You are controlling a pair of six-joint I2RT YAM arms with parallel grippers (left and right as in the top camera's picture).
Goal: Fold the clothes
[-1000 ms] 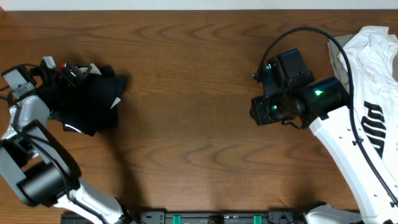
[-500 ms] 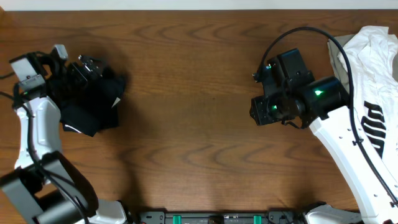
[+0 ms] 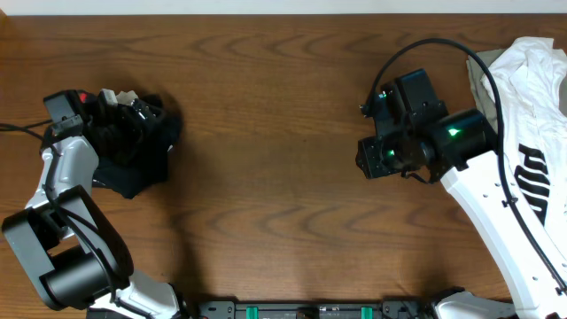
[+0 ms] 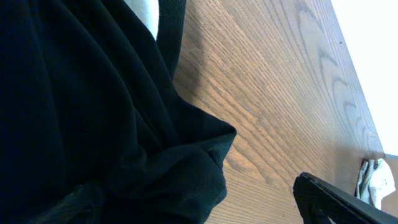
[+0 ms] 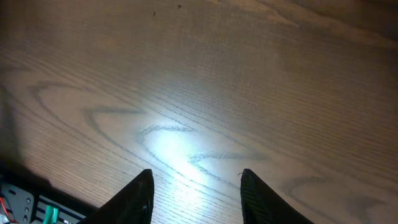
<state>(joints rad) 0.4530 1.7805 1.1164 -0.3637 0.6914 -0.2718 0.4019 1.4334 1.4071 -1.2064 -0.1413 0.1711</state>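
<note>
The black pants (image 3: 142, 151) lie bunched at the table's left, with a bit of red and grey waistband (image 3: 86, 96) showing at their far edge. My left gripper (image 3: 124, 115) sits on top of the pile. In the left wrist view the black cloth (image 4: 93, 112) fills the left half of the picture. One finger (image 4: 329, 199) stands wide to the right over bare wood and the other is hidden by cloth. My right gripper (image 5: 196, 186) is open and empty above bare wood, also seen in the overhead view (image 3: 368, 159).
A white top with black PUMA print (image 3: 532, 89) lies heaped at the right edge, partly under my right arm, with a beige edge (image 3: 479, 84) beside it. The white heap shows far off in the left wrist view (image 4: 373, 177). Wooden table (image 3: 275, 133) spans between the piles.
My left arm has swung right and down so its gripper is now over the pants pile, which has bunched slightly. The right arm has not moved.
</note>
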